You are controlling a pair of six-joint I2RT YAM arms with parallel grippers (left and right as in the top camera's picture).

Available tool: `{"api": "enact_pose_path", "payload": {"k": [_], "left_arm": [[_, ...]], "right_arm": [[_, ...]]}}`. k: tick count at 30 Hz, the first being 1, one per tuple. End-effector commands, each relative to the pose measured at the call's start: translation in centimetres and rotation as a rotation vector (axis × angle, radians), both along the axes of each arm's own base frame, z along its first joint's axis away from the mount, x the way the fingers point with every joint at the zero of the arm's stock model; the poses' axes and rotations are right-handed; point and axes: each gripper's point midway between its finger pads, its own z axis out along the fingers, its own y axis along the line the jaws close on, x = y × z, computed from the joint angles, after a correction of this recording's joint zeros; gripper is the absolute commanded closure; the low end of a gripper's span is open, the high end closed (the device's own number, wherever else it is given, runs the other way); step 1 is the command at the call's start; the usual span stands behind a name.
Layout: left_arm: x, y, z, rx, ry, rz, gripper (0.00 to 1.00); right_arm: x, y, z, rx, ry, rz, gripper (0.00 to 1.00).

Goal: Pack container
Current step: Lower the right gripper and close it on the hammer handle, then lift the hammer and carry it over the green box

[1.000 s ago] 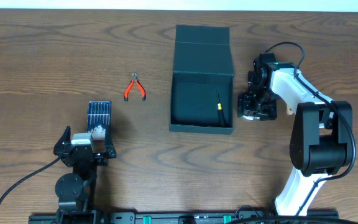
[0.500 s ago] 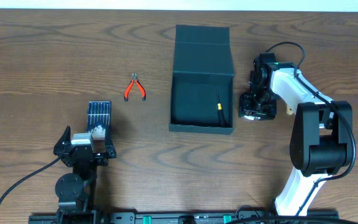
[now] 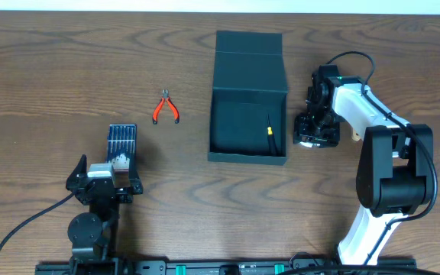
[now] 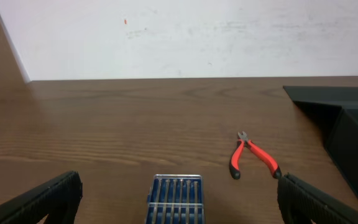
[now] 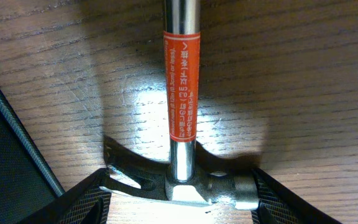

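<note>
- Overhead: the open container (image 3: 248, 99) sits mid-table (image 3: 52, 61) with a yellow-tipped tool (image 3: 269, 131) inside and red pliers (image 3: 165, 108) well to its left.
- Left wrist: the left claw (image 4: 178, 186) is released and empty, with a blue ridged case (image 4: 175, 199) ahead.
- Right wrist: the right claw (image 5: 182, 202) straddles the hammer (image 5: 181, 93) head; cannot tell if it is clenched.

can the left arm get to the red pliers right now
Probably yes. The red pliers lie in the open, ahead of the open left end effector; only the low blue case sits between them, and the arm could likely pass over it.
</note>
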Motion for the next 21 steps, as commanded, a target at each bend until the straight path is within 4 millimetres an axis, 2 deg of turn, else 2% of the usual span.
{"api": "enact_pose_path", "payload": {"k": [1,6,21], "left_arm": [[0.0,-0.1,-1.7,0.009,0.041,-0.005,0.01],[0.0,-0.1,-1.7,0.009,0.040,-0.005,0.01],[0.0,-0.1,-1.7,0.009,0.041,-0.005,0.02]], "right_arm": [[-0.3,0.0,-0.2,0.014,0.006,-0.001,0.67],[0.3,0.0,0.3,0.015,-0.010,-0.001,0.67],[3.9,0.0,4.6,0.009,-0.094,0.019,0.71]]}}
